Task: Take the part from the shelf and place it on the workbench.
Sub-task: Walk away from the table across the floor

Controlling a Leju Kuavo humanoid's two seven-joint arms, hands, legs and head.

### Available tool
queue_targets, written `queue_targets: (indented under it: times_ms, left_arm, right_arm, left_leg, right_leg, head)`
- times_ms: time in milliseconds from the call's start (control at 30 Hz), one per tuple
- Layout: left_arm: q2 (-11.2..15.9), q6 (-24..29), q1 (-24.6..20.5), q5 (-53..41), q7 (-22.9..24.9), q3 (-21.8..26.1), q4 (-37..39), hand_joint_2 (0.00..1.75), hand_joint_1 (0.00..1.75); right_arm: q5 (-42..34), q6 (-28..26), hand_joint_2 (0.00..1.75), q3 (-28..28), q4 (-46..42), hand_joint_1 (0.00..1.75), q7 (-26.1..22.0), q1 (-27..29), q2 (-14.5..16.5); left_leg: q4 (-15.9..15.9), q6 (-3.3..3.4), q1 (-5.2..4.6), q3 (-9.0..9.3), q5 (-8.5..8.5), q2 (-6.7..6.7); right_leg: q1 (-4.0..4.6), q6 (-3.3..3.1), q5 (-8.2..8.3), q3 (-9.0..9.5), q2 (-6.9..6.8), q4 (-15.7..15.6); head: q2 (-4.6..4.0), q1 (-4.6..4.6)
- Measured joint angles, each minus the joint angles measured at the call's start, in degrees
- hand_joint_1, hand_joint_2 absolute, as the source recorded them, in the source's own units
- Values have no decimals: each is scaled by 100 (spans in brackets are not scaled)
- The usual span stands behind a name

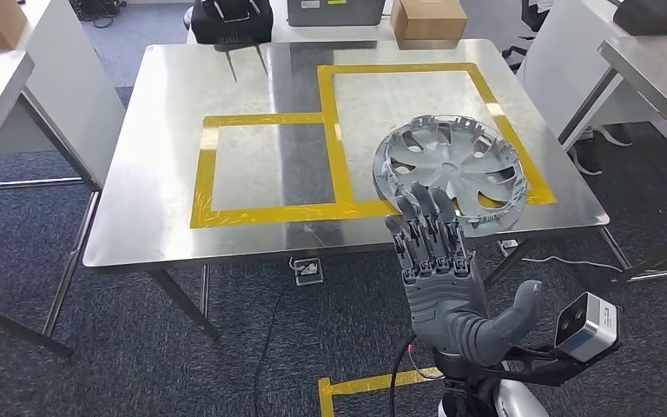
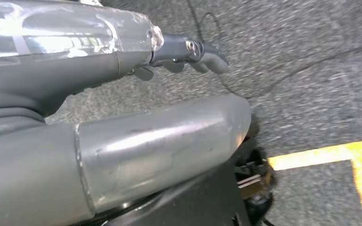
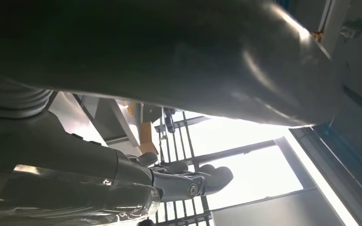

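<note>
Head view: the grey plastic wheel cover, round with curved spokes (image 1: 447,169), sits over the near right corner of the square stainless-steel table (image 1: 252,243). Most of it lies inside the larger of the two yellow tape rectangles (image 1: 339,139); its near rim crosses the tape line and reaches the table edge. It looks tilted, near rim raised, though I cannot say for certain whether the far rim already touches the metal.

Right hand (image 1: 434,252): palm up, below and in front of the cover's near edge. Its dark fingers (image 1: 421,213) are straight and slightly apart, their tips at or under the cover's rim; the thumb is splayed out to the side, well clear. No clamping is visible, so this reads as a hand supporting from underneath or just sliding free. The right wrist view looks up past a broad dark surface, probably part of my own hand.

Left hand (image 2: 188,52): hanging over the grey carpet floor (image 2: 311,84), holding nothing; the fingers seem extended, but blur prevents a firm call.

Judgement on progress: fetching from the shelf is done and the part is at the table. Remaining: let the cover settle flat and clear the right hand. Risk: with its rim at the table edge, the cover could slip off.
</note>
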Motion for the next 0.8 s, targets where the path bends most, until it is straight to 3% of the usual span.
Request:
queue_targets:
  times_ms: [33, 100, 167, 233, 300, 333, 433, 467, 500, 533, 600, 633, 700, 733, 800]
  left_arm:
    - [1, 0, 2, 2, 0, 0, 0, 0, 0]
    - [-1, 4, 2, 4, 0, 0, -1, 0, 0]
    - [-12, 11, 0, 10, 0, 0, -2, 0, 0]
    - [-22, 16, -1, 16, 1, 0, -3, 0, 0]
    - [-14, 21, 5, 18, 1, 1, -2, 0, 0]
    - [-7, 22, 9, 18, 2, 2, -2, 0, 0]
    - [8, 37, 10, 32, 1, 4, -2, 0, 0]
    - [12, 47, 9, 42, 0, 6, -2, 0, 0]
    - [18, 56, 10, 54, -1, 12, -2, 0, 0]
    - [22, 64, 10, 66, -1, 21, -2, 0, 0]
    - [26, 69, 8, 87, 4, 44, -2, 0, 0]
    - [25, 71, 4, 98, 13, 54, -3, 0, 0]
    - [25, 78, -11, 118, 35, 75, -3, 0, 0]
    - [24, 80, -17, 128, 47, 85, -4, 0, 0]
    - [20, 84, -16, 145, 73, 93, -4, 0, 0]
  right_arm:
    - [-2, -21, 0, -19, 0, 0, -8, 5, 1]
    - [-4, -77, 0, -80, -3, 0, -30, 5, 1]
    - [-3, -122, 0, -142, -21, 0, -53, -3, 1]
    - [-1, -143, 0, -185, -42, 0, -69, -4, -1]
    - [-2, -159, 0, -231, -43, 0, -73, 7, 1]
    - [-5, -174, 0, -250, -37, 0, -73, 12, 1]
    - [-2, -385, 0, -326, -13, 0, -66, 55, -1]
    - [-1, -515, 0, -374, 9, 0, -49, 81, -1]
    - [-1, -653, 0, -432, 50, 0, -19, 106, -1]
    - [-2, -788, 0, -496, 116, 0, 24, 130, -1]
    - [-10, -997, 0, -615, 307, 0, 99, 166, -1]
    - [-35, -1057, 0, -677, 445, 0, 120, 180, -1]
    - [-142, -1090, 0, -796, 802, 0, 121, 186, 1]
    - [-228, -1081, 0, -847, 1051, 0, 114, 173, 2]
    - [-411, -1034, 0, -927, 1727, 0, 97, 128, 13]
  left_leg:
    - [2, 6, -28, -81, 62, 0]
    - [3, 9, -77, -210, 177, -3]
    - [2, -12, -100, -279, 276, -3]
    - [-11, -66, -81, -302, 372, 9]
    - [5, -132, -73, -331, 390, 7]
    - [91, -163, -71, -374, 264, 4]
    - [906, -260, -11, -592, -574, 9]
    - [1238, -293, 18, -638, -750, 12]
    - [1472, -323, 40, -630, -772, 14]
    - [1555, -349, 55, -556, -658, 17]
    - [1187, -387, 78, -153, -313, 22]
    - [806, -401, 81, 136, -280, 18]
    - [163, -356, 77, 540, -427, 0]
    - [20, -311, 60, 601, -500, -11]
    - [-21, -196, 57, 539, -440, -16]
  right_leg:
    - [13, -37, 111, 129, 1, -39]
    - [78, -177, 401, 656, 9, -668]
    - [162, -325, 424, 1226, 11, -1518]
    - [217, -375, 378, 1436, 12, -1905]
    - [210, -385, 517, 1400, -2, -1983]
    - [194, -404, 592, 1357, -13, -2016]
    - [154, -430, 798, 1134, -40, -2031]
    - [149, -422, 860, 1041, -48, -2012]
    - [143, -407, 919, 936, -55, -1985]
    - [132, -386, 973, 825, -60, -1944]
    - [102, -330, 1048, 593, -64, -1813]
    - [96, -300, 1072, 487, -62, -1731]
    - [96, -231, 1127, 354, -59, -1606]
    - [97, -198, 1168, 326, -57, -1587]
    - [83, -127, 1214, 290, -52, -1591]
  head:
    - [0, 23]
    - [0, 65]
    - [0, 69]
    - [0, 57]
    - [0, 79]
    - [0, 85]
    - [0, -38]
    - [0, -87]
    - [0, -116]
    - [0, -131]
    - [0, -146]
    - [0, -160]
    - [0, -164]
    - [0, -160]
    - [0, -155]
